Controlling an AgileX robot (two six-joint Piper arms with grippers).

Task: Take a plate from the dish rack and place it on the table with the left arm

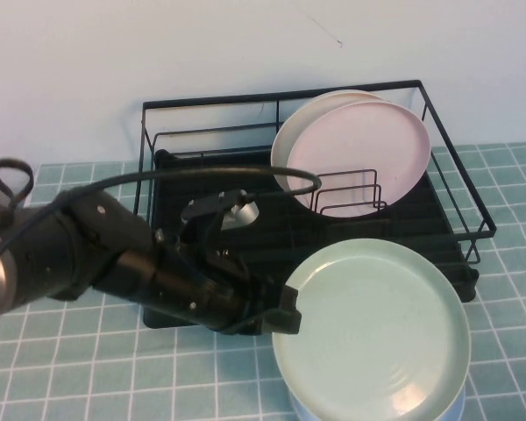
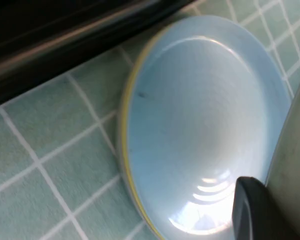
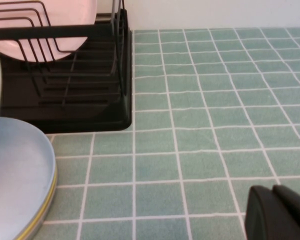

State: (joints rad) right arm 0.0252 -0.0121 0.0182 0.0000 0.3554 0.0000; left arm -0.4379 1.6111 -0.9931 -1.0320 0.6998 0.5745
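The pale mint-green plate point(image 1: 377, 329) hangs nearly flat in front of the dish rack point(image 1: 202, 184), above a light blue plate point(image 1: 377, 412) on the table point(image 1: 88, 368). My left gripper point(image 1: 287, 312) is shut on the mint plate's left rim. In the left wrist view one black finger point(image 2: 255, 212) lies against the mint plate's edge point(image 2: 296, 160), with the light blue plate point(image 2: 200, 115) below. My right gripper point(image 3: 277, 215) is shut and empty, low over the tiles to the right of the rack point(image 3: 65, 100); it does not show in the high view.
A pink plate point(image 1: 359, 153) and a cream plate point(image 1: 320, 105) behind it stand in the rack's dividers. The light blue plate point(image 3: 15, 175) has a yellow edge beneath it. Bare tiles point(image 3: 215, 100) lie to the right of the rack and at the front left.
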